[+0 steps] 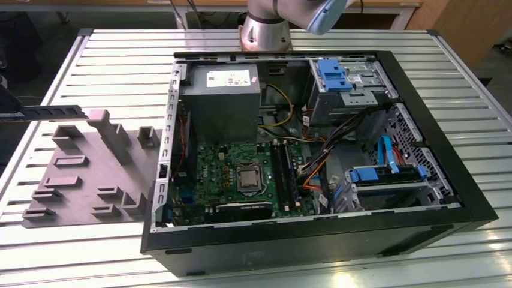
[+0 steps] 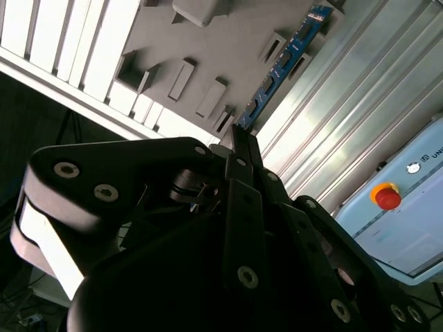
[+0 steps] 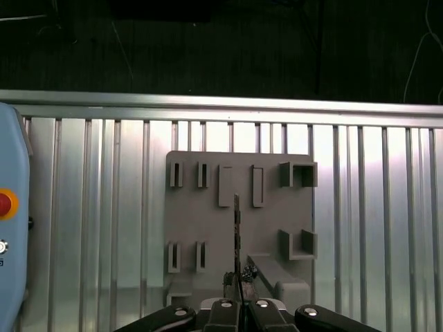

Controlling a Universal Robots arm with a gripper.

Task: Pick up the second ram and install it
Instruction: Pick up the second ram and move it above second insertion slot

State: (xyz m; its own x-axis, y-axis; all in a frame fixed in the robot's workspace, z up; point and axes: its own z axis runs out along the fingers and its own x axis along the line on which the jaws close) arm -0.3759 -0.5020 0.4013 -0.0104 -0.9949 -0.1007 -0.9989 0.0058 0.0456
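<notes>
Hand [image 3: 239,283] shut on one end of the second ram [image 1: 53,112], fingers closed tight against its two flat faces.

The exterior view puts the stick at the exterior view's left. It is held level and lengthwise in the air above the far edge of the grey holder tray [image 1: 80,180], its free end near the tray's tall upright block [image 1: 102,123]. It is well apart from the open computer case [image 1: 432,198], which lies on its side on the slatted metal surface [image 1: 96,258]. That view also takes in the green motherboard [image 1: 210,165] with its processor socket [image 1: 249,178] and the dark memory slots [image 1: 285,171] just beside it. It shows the grey power supply [image 1: 220,105], the blue drive brackets [image 1: 336,75] and the arm's base [image 1: 268,30] behind the case.

In the first wrist view the ram appears edge-on as a thin dark line over the middle of the tray. In the second wrist view its broad face is turned to the camera, bluish with a row of small chips, reaching out from the fingertips [image 2: 242,149] over the tray's slotted blocks.

Both wrist views take in a pale blue pendant [image 2: 408,228] with a red stop button [image 2: 387,197], lying on the surface beside the tray.

A white label [image 1: 226,77] sits on the power supply; its print cannot be made out.
</notes>
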